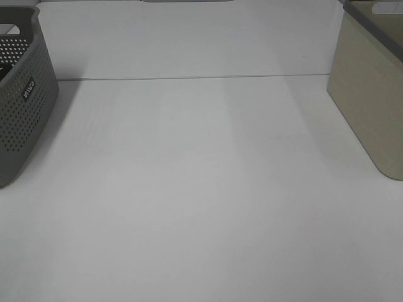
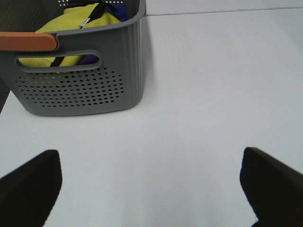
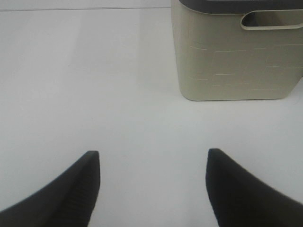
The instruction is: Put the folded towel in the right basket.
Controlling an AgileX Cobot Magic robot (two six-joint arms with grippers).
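A beige basket (image 1: 371, 94) stands at the right edge of the white table; it also shows in the right wrist view (image 3: 236, 56). A grey perforated basket (image 1: 22, 100) stands at the left; in the left wrist view (image 2: 85, 85) it holds yellow and blue cloth (image 2: 71, 28). No folded towel shows on the table. My left gripper (image 2: 151, 184) is open and empty above bare table, short of the grey basket. My right gripper (image 3: 154, 184) is open and empty above bare table, short of the beige basket. Neither gripper shows in the exterior view.
A seam line (image 1: 189, 78) runs across the white table (image 1: 201, 189) behind the baskets. The grey basket has an orange handle strip (image 2: 28, 41) on its rim.
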